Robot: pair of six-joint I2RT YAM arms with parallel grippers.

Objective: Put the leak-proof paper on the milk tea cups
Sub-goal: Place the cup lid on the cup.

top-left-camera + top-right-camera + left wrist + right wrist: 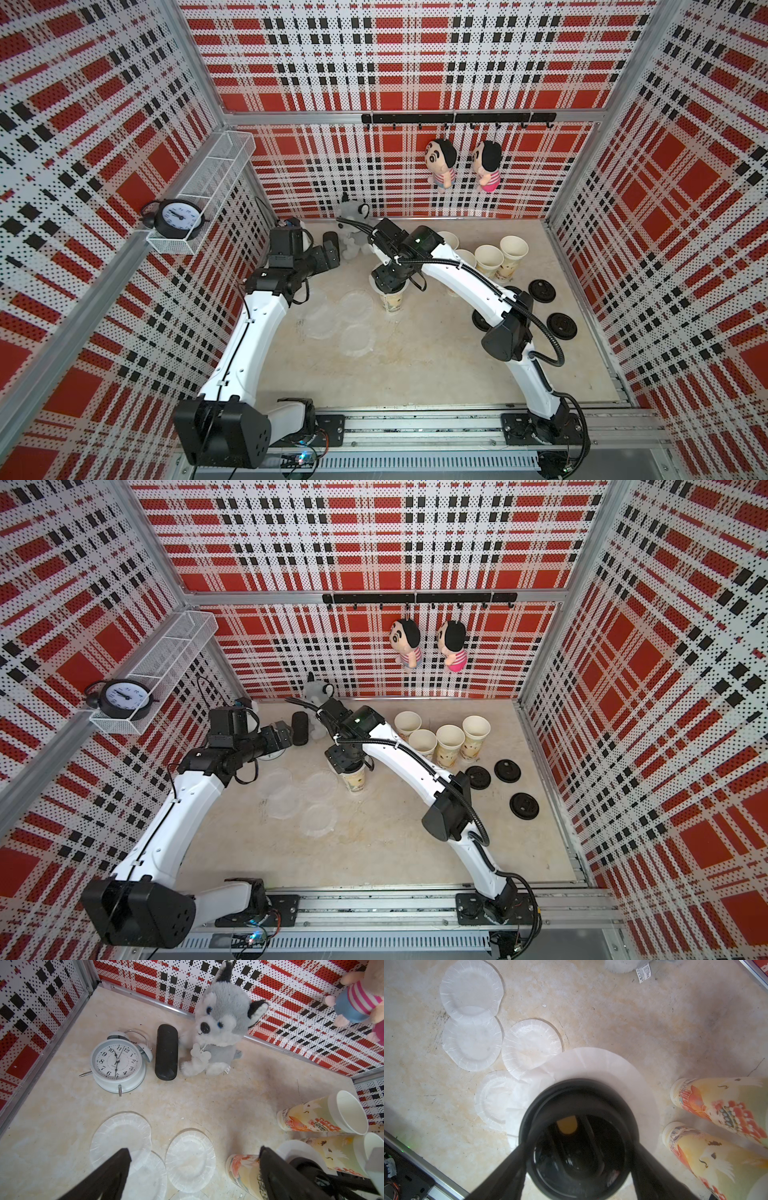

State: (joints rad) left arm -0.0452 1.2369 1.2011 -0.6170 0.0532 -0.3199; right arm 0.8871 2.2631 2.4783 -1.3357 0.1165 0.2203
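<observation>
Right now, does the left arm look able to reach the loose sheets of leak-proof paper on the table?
Probably yes: the left gripper is open and close to the leak-proof paper, and no other object lies on those sheets.

Red plaid perforated walls [395, 62], beige mottled floor [415, 365], black hook rail [457, 118]

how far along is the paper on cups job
Done: one translucent round paper sheet covers the central printed paper cup. In hand: the right end effector straddles a black round lid there; grip unclear. The left end effector is open, empty. Left: four open cups, four sheets on the table.
</observation>
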